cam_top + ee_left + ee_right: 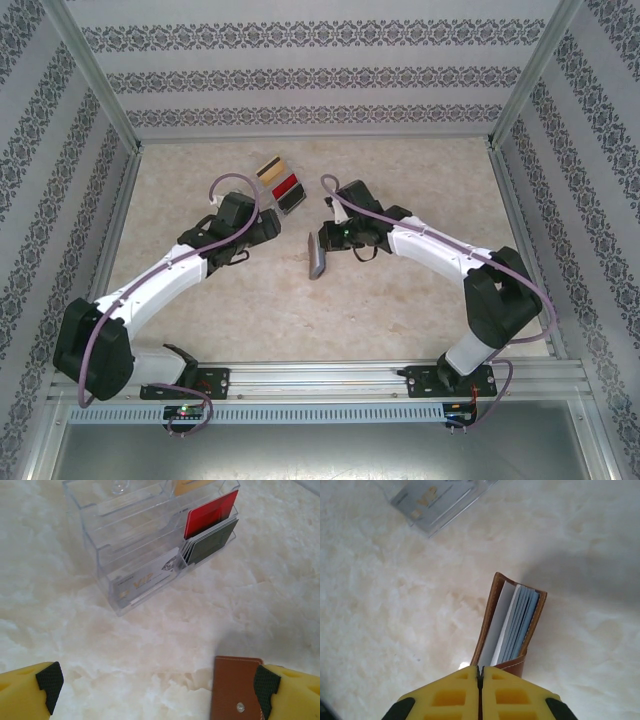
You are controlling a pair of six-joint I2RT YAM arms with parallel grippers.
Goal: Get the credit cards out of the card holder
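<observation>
We've got one brown leather card holder [512,625] pinched in the closed right gripper [480,670] (left gripper [157,684] gaping wide)

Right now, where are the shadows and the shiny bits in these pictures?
Right wrist view: a soft grey shadow lies beside the card holder; left wrist view: pale glints on the clear rack; top view: even light, slightly grainy.

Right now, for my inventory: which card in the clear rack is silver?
The VIP-lettered card, lowest tier, beside the dark grey cards; the red card stands above those.
</observation>
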